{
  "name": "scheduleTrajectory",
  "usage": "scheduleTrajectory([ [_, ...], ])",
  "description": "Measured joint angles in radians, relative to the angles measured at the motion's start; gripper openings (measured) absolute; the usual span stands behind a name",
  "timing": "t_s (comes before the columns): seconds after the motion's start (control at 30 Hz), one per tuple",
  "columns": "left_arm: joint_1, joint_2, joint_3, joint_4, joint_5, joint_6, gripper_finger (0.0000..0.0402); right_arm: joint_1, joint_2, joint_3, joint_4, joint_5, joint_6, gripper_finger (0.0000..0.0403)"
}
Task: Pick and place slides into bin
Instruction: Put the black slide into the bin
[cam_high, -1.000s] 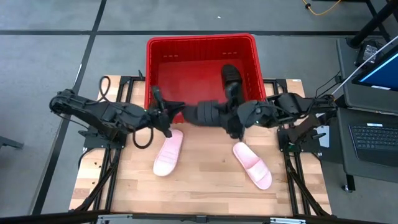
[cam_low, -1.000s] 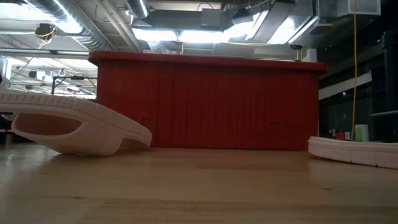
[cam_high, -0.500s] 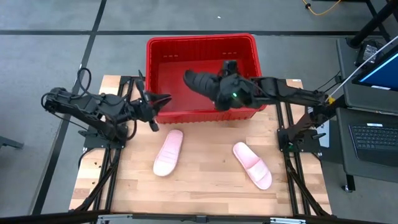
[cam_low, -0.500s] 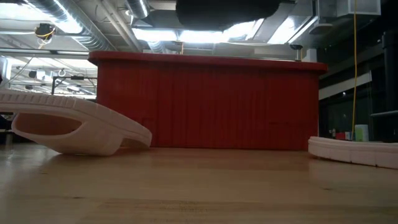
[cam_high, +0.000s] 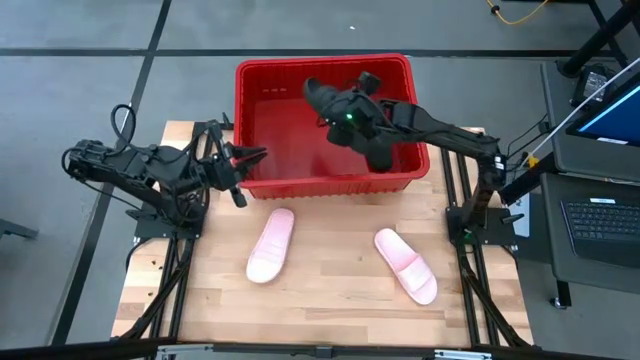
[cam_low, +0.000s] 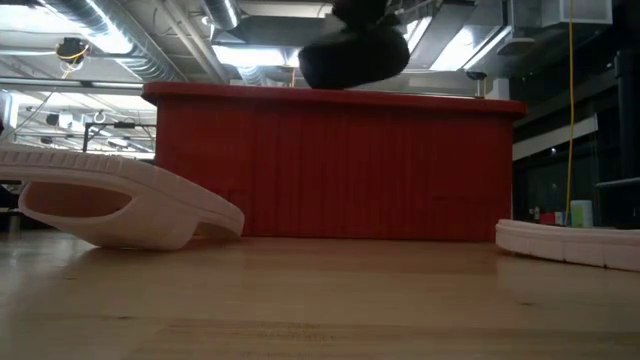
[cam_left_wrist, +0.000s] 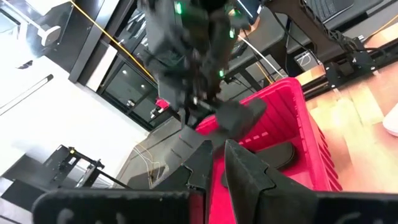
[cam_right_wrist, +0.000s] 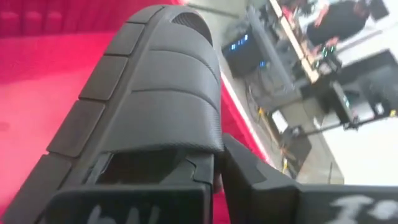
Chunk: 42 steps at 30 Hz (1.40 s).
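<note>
The wooden table (cam_high: 330, 300) carries the red bin (cam_high: 262, 182) at its far edge, with the long side of the bin set across the table. Inside the bin, against its right wall, a black slide (cam_high: 383, 152) is seen lying with its long axis roughly front to back. A second black slide (cam_high: 322, 97) is held in the air above the bin's far half by the right gripper (cam_high: 347, 112); its long axis is seen running obliquely, one end pointing toward the far left corner of the bin. In the right wrist view the ribbed strap of this slide (cam_right_wrist: 155, 81) is seen gripped between the closed-in fingers (cam_right_wrist: 249, 174). In the low view it shows as a dark shape (cam_low: 355, 55) above the bin's rim (cam_low: 330, 95).

Two pale pink slides are left on the table in front of the bin, well apart. The left pink slide (cam_high: 271, 245) is laid almost front to back, tilted slightly rightward at its far end. The right pink slide (cam_high: 406, 264) is laid diagonally, its near end angled to the right.

The left gripper (cam_high: 240, 165) reaches over the bin's left wall near the front corner, its fingers spread a little and nothing between them.
</note>
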<state>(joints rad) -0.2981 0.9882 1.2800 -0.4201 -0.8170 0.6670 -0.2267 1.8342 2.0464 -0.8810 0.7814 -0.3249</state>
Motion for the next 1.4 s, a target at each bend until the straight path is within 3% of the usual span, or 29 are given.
scheduleTrajectory([
  [0.53,0.008,0.0,0.0,0.001,0.0,-0.086,0.0031,-0.148,0.197,-0.001,-0.039,0.002,0.169,0.0017],
  [0.97,0.008,0.002,0.0,-0.003,0.0,-0.08,0.0026,-0.168,0.306,-0.001,-0.035,0.01,0.217,0.0017],
  [1.4,0.008,0.002,-0.001,-0.003,0.0,-0.078,0.0024,-0.183,0.408,-0.007,-0.104,0.115,0.254,0.0017],
])
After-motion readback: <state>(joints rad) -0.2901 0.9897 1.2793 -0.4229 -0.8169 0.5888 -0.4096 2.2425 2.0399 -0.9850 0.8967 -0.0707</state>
